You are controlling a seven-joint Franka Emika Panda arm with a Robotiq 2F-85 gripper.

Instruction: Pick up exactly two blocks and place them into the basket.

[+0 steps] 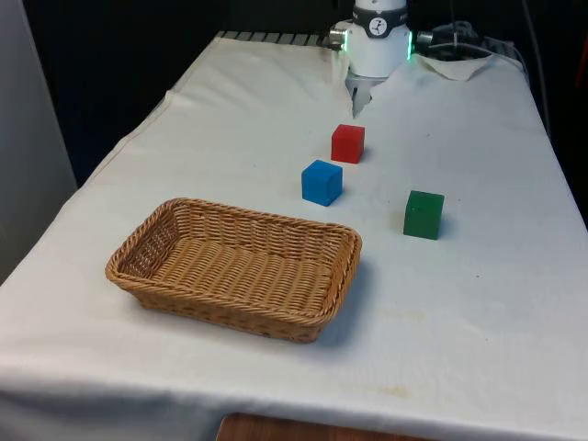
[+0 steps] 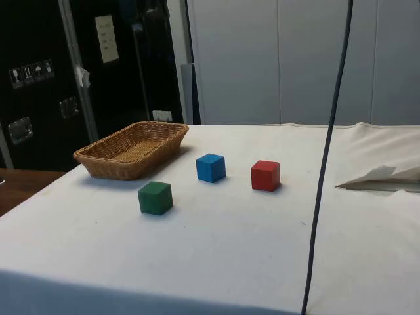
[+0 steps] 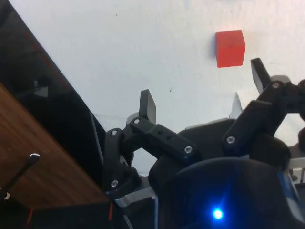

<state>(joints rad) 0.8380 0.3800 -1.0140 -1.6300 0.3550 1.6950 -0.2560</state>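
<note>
my gripper (image 3: 205, 90): fingers spread wide, holding nothing.
red block (image 3: 230, 48): upper right of wrist frame, just beyond my fingertips, probably nearest.
basket (image 1: 165, 277): front view's lower left, no blocks inside.

White cloth (image 1: 478, 303) over the table. Dark cabinets (image 2: 79, 72) behind the table's side, bearing a pale notice (image 2: 107, 38) and small stickers (image 2: 29, 72). Light grey wall panels (image 2: 295, 59) beside the cabinets. Brown wooden furniture top at the table edge.
</note>
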